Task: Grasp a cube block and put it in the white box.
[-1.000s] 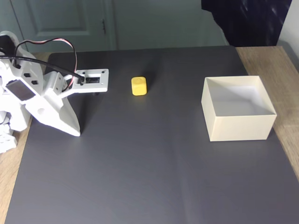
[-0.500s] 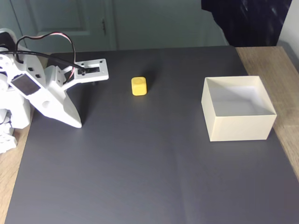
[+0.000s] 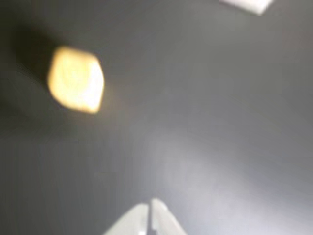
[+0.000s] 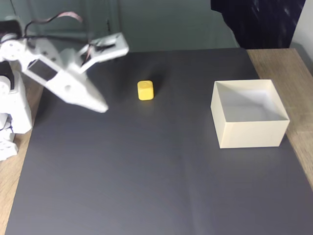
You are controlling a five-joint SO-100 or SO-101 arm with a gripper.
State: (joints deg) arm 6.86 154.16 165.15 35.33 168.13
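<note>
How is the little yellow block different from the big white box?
The cube block is bright yellow; the white box is cream-white. The cube block is far smaller than the white box. The cube block looks solid with rounded edges, while the white box is open on top, thin-walled and empty inside. Both sit on the dark mat, apart from each other, and the gripper touches neither.

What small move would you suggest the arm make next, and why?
Probably open the gripper and ease it toward the cube block. In the wrist view the fingertips look closed together, and the cube sits free on the dark mat, apart from the white box.
</note>
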